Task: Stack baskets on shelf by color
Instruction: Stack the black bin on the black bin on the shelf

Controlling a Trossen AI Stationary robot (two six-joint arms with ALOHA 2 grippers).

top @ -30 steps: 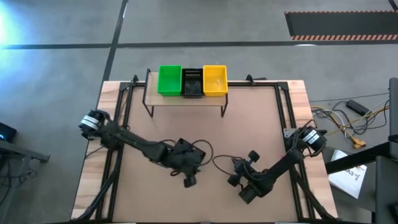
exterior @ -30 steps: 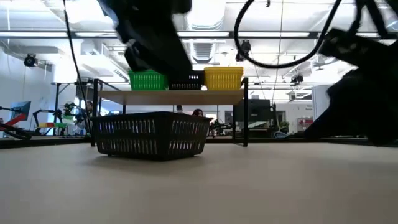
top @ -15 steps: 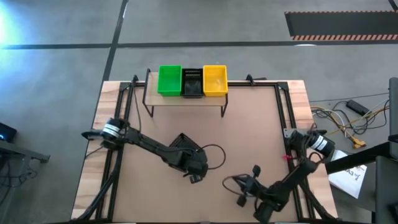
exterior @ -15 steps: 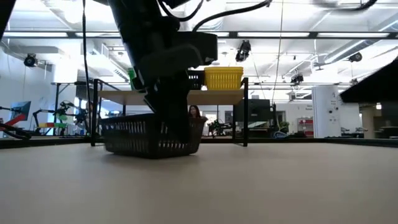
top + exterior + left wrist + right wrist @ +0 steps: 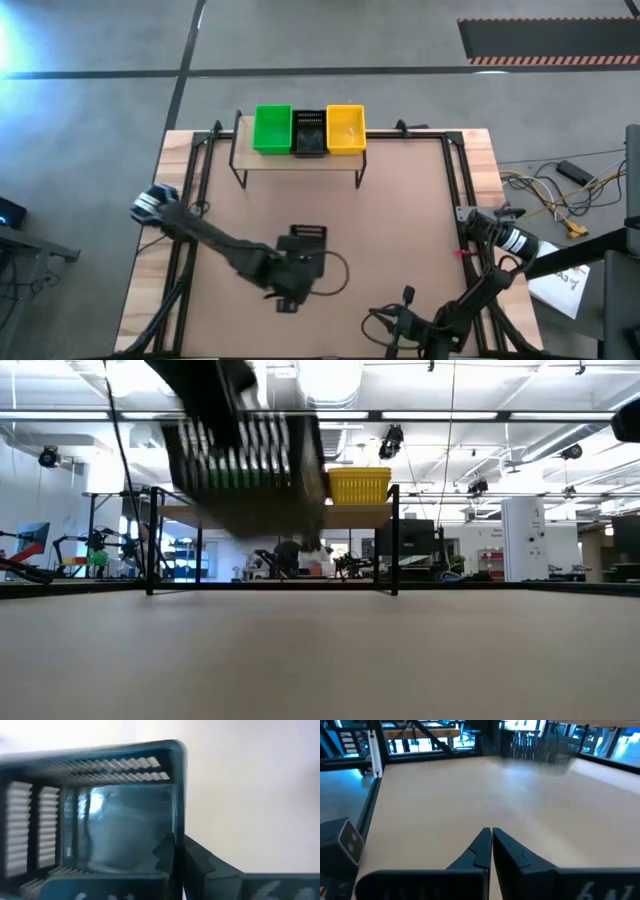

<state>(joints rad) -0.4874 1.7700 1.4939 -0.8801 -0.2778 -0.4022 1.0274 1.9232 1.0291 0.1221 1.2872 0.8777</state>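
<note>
The left gripper (image 5: 290, 283) pinches the rim of a black basket (image 5: 245, 465), which hangs above the table (image 5: 400, 220), short of the shelf (image 5: 298, 160) where green, black and yellow baskets sit. It looks light and stiff, its slotted wall best gripped at the rim. The right gripper (image 5: 491, 842), fingers pressed together, waits near the table's front edge; no writing is readable, though the views are blurred.

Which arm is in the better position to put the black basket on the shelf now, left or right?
Left. The left gripper already holds the black basket lifted off the table, facing the shelf. The right gripper is shut, empty, at the table's near edge.
</note>
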